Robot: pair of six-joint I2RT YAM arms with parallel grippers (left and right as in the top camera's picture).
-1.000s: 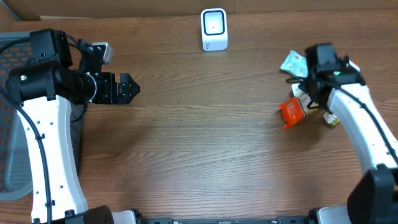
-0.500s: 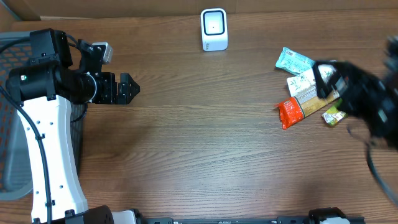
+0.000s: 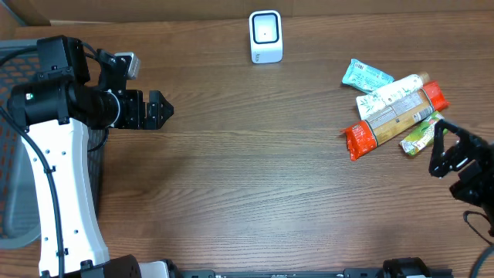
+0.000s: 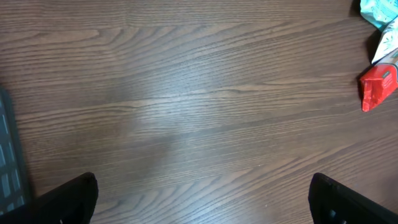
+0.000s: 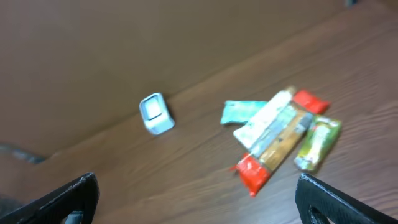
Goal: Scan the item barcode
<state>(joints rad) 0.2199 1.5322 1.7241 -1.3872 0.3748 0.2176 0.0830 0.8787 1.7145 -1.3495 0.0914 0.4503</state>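
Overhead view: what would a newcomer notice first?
The heap of snack packets at the right, with the red-ended bar lying across it. The white scanner stands alone at the far edge, centre. The right gripper is open and empty close by the heap; the left gripper, also open, is far left.

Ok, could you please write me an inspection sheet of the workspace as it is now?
Surface: brown wooden table, no spills seen.
Job's things: white scanner upright at the far edge; at the right, bunched together, a teal packet, white pack, red-ended bar and green packet.
Clutter: nothing seen.
Grippers: left gripper open, empty, over the table's left side; right gripper open, empty, just beside the green packet.
Cables: black cables on the left arm.
Surroundings: mesh basket at the left edge.
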